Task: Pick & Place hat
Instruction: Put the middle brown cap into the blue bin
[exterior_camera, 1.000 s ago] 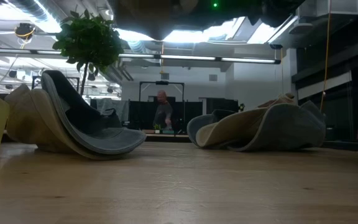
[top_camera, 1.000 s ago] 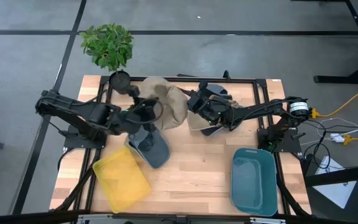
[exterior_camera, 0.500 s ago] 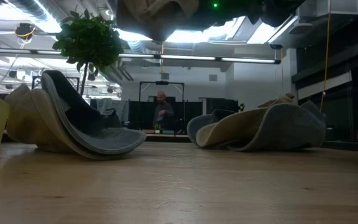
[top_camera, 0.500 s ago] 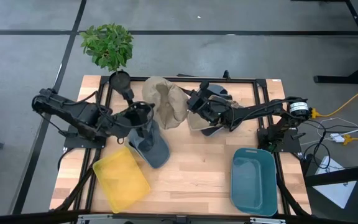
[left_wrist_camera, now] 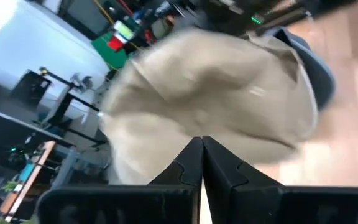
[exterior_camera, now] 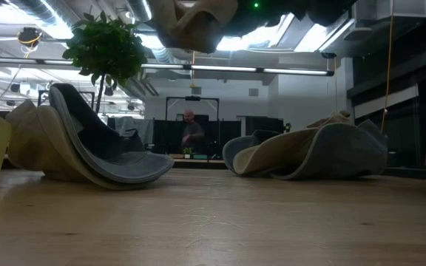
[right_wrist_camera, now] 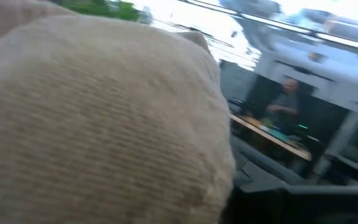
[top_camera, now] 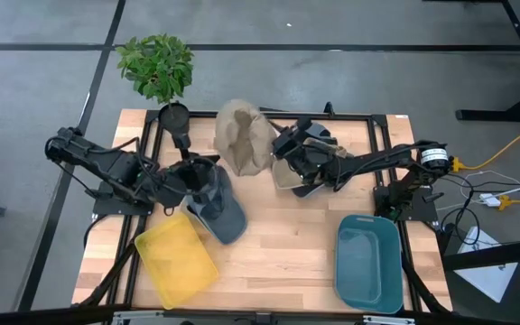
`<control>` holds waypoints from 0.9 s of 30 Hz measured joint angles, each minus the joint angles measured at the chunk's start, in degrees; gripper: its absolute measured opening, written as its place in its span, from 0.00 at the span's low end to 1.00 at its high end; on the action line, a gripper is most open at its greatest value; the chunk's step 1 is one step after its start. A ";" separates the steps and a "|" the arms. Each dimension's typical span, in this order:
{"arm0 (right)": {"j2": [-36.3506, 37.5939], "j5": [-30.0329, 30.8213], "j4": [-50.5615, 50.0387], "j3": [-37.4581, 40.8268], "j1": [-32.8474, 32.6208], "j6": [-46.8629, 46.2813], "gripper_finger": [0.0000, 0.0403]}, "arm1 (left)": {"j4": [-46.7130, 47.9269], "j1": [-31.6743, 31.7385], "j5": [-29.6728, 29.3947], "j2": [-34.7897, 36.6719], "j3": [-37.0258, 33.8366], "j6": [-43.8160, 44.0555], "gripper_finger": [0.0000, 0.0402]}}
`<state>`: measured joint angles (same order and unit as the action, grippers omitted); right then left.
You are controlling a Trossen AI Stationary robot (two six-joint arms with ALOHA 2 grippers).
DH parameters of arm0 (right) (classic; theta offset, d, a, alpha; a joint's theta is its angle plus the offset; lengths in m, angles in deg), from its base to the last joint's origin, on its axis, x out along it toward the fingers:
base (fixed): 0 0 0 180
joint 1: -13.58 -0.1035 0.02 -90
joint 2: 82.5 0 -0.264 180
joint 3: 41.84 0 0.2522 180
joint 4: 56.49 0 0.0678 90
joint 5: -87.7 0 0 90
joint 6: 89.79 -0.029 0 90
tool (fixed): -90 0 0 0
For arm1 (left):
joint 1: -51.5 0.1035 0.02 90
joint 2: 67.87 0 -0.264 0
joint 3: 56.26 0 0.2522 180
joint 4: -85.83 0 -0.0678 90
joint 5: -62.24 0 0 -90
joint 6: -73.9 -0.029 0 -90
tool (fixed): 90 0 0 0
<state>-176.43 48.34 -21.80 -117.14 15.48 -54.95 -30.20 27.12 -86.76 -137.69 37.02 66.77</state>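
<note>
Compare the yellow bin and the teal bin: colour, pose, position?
The yellow bin is yellow and lies skewed at the table's near left corner; the teal bin is teal and lies almost square to the table edge at the near right. Shared: both are rectangular open bins with nothing visible inside, and no hat is in either.

A robotics lab, open-plan: wooden table point(top_camera: 269, 262) on a black frame, bare concrete floor point(top_camera: 43, 81), exposed ceiling ducts point(exterior_camera: 43, 11), strip lights point(exterior_camera: 287, 72), equipment racks behind, a person point(exterior_camera: 191, 134) at a bench.
</note>
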 joint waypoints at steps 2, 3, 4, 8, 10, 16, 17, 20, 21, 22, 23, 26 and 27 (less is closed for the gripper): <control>0.00 0.38 0.04 -1.38 0.11 1.10 0.05 | 4.17 -0.25 -0.14 0.00 -0.02 1.69 0.04; 0.00 0.42 -0.27 -2.19 0.04 1.59 0.05 | 6.00 -0.37 -0.88 0.00 -0.21 2.33 0.05; 0.00 0.51 -1.04 -3.13 -0.20 1.77 0.05 | 7.81 -0.50 -1.76 -0.01 -0.50 2.72 0.07; 0.00 0.25 -8.54 -6.97 -0.74 1.25 0.05 | 13.44 -1.41 -4.20 -0.07 -2.01 1.58 0.17; 0.00 0.21 -13.29 -8.59 -0.75 -0.46 0.05 | 14.49 -2.04 -4.30 -0.07 -2.52 -0.72 0.23; 0.00 0.11 -24.92 -12.82 -0.70 -8.22 0.05 | 14.41 -4.01 -5.76 -0.07 -2.67 -10.79 0.43; 0.00 0.10 -26.54 -13.36 -0.70 -9.41 0.05 | 14.40 -4.24 -6.85 -0.07 -2.67 -12.79 0.46; 0.00 0.07 -31.78 -15.01 -0.72 -13.25 0.05 | 14.40 -4.80 -10.31 -0.07 -2.67 -19.03 0.52; 0.00 0.01 -33.75 -15.67 -0.72 -14.80 0.05 | 14.41 -4.85 -11.18 -0.07 -2.67 -21.11 0.54; 0.00 -0.33 -35.55 -16.22 -0.70 -16.40 0.05 | 14.41 -4.85 -11.94 -0.07 -2.67 -23.17 0.55; 0.00 -1.29 -37.01 -16.68 -0.70 -17.97 0.05 | 14.37 -4.80 -12.24 -0.07 -2.67 -24.93 0.56; 0.00 -4.77 -38.26 -17.15 -0.67 -20.90 0.05 | 14.39 -4.00 -12.00 -0.07 -2.67 -28.40 0.57; 0.00 -5.74 -38.32 -17.30 -0.68 -21.16 0.05 | 14.37 -3.65 -11.85 -0.07 -2.67 -29.16 0.57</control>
<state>-176.43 42.61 -60.12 -134.44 14.80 -76.11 -15.82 23.46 -98.61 -137.76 34.36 37.61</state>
